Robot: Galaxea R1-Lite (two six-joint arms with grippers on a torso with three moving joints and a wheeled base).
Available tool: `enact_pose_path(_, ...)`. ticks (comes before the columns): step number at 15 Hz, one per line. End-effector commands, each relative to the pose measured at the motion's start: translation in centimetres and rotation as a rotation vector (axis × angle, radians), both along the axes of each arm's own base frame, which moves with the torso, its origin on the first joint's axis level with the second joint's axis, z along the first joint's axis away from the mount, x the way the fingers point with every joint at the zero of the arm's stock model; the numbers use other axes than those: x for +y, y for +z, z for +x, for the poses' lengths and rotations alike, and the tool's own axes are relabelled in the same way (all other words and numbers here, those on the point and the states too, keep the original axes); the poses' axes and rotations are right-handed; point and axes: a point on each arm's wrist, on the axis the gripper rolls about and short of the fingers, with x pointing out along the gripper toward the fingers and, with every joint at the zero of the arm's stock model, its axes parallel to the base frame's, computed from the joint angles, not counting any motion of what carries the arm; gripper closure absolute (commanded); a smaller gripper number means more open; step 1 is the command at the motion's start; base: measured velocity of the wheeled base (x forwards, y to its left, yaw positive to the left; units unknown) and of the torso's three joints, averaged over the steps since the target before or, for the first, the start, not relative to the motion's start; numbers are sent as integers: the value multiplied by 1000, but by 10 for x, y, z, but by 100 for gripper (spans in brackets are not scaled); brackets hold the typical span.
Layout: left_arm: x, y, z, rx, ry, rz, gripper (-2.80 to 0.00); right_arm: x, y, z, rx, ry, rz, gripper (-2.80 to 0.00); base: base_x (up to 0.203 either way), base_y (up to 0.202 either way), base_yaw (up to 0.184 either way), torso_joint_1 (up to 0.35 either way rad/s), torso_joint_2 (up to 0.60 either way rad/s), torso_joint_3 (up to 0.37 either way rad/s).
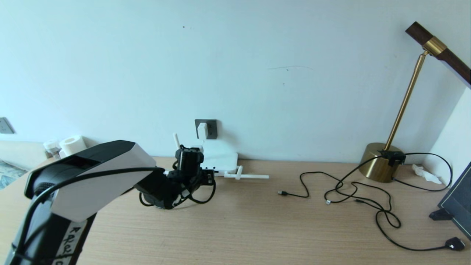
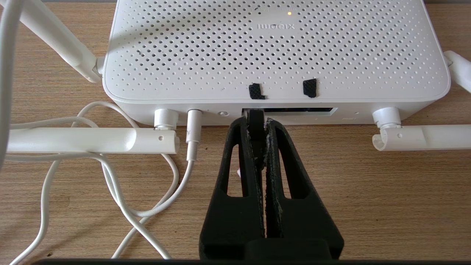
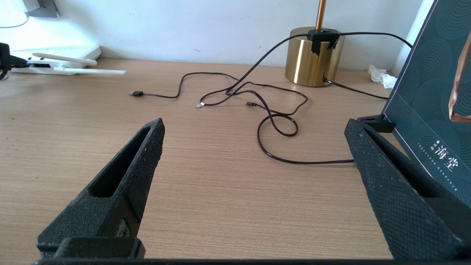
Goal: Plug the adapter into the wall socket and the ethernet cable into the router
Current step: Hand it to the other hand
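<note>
The white adapter (image 1: 202, 130) sits plugged into the dark grey wall socket (image 1: 211, 129) above the router (image 1: 220, 156). In the left wrist view the router (image 2: 276, 55) fills the far side, its dark port slot (image 2: 305, 109) facing me. My left gripper (image 2: 256, 120) is shut on the black plug of the ethernet cable (image 2: 256, 129), whose tip is in the slot's end. The black cable loops (image 1: 210, 194) under the left gripper (image 1: 191, 162). The thin white cord (image 2: 194, 129) is plugged in beside it. My right gripper (image 3: 254, 123) hangs open over bare table.
The router's front antennas (image 1: 250, 176) lie flat along the desk. Thin black USB cables (image 1: 353, 187) sprawl at the middle right. A brass lamp (image 1: 381, 162) stands at the back right, a dark framed board (image 1: 456, 202) at the right edge. A paper roll (image 1: 71, 144) is far left.
</note>
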Motion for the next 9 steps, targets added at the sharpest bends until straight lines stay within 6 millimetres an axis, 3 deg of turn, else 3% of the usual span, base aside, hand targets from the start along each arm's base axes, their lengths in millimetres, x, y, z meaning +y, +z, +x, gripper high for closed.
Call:
enact_pose_path(1, -1, 0, 1, -3, -1, -3, 0, 0, -3, 1, 14, 1, 0, -280, 0, 0, 0, 0, 0, 0)
enact_pose_path(9, -1, -9, 1, 21, 2, 8, 0, 0, -3, 1, 14, 1, 0, -280, 0, 0, 0, 0, 0, 0)
